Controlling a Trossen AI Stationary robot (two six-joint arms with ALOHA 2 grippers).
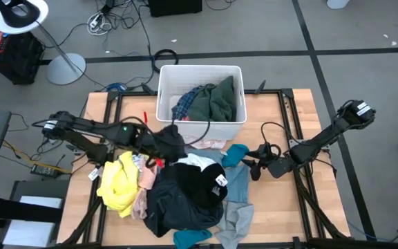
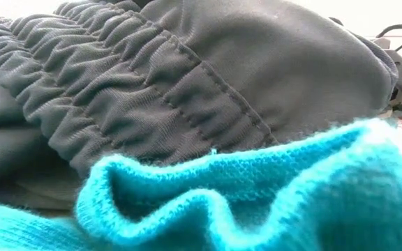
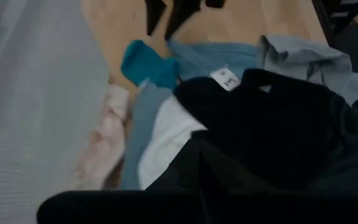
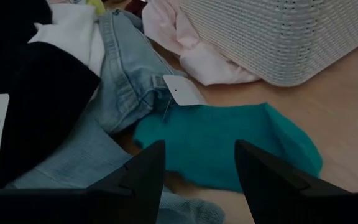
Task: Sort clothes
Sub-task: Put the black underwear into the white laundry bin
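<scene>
- Wooden desk (image 1: pixel 296 200) carries a heap of clothes (image 1: pixel 185 194) on its near-centre area, just in front of a white bin (image 1: pixel 200 124).
- The bin stands at the far middle of the desk; inside it lie a dark green garment (image 1: pixel 216 100) and a blue plaid piece (image 1: pixel 185 105).
- Heap, left side: bright yellow garment (image 1: pixel 118 183), with a salmon pink piece (image 1: pixel 144 190) just beside it.
- Heap, middle: large black garment (image 1: pixel 185 197) with a white tag (image 1: pixel 221 180) on top; white fabric (image 1: pixel 195 161) shows at its far edge.
- Heap, right side: light blue denim (image 1: pixel 239 187) running toward the near edge, grey fabric (image 1: pixel 237 221) at its end.
- Teal piece (image 4: pixel 229 146) lies flat on the desk beside the denim, near the bin's wall; a paper tag (image 4: pixel 184 91) rests at its edge.
- Pale pink fabric (image 4: pixel 197 56) lies against the foot of the bin.
- Left end effector (image 1: pixel 170 142): raised over the heap's far middle, just in front of the bin, fingers pressed together above dark fabric of the black garment.
- Right end effector (image 4: pixel 197 168): fingers partly open, low over the desk, facing the teal piece, not touching it.
- Low view is filled by gathered grey cloth (image 2: pixel 187 90) with teal knit (image 2: pixel 257 202) in front of it.
</scene>
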